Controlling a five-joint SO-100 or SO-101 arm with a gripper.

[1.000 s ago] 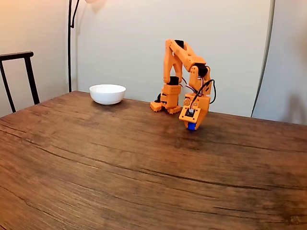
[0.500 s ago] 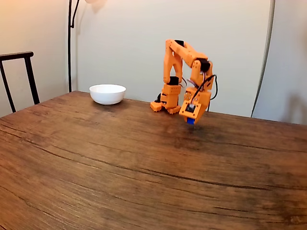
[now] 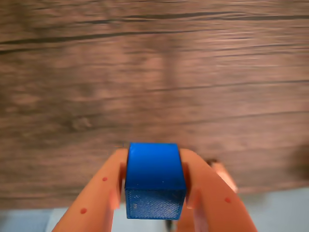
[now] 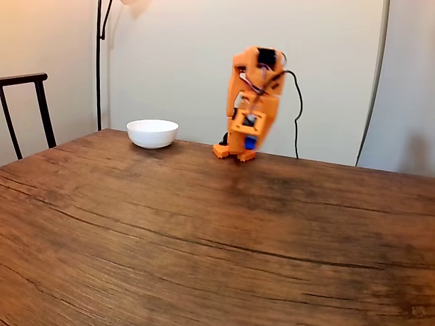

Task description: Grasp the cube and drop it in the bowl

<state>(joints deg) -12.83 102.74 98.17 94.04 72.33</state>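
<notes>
Gripping the cube (image 3: 155,180), end effector (image 3: 153,193) clears table (image 4: 204,231).

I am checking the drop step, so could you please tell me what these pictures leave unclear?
- Inside of the bowl: hidden by its own rim in the fixed view's low angle.
- The claw and cube: motion-blurred and tiny in the fixed view.
- The cube's underside, turned away from the wrist view, and the claw's rear, cut off by the wrist view's bottom edge.

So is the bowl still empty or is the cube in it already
Cube not in. The bowl sits apart on the table while the hand grips the cube in the air.
</notes>
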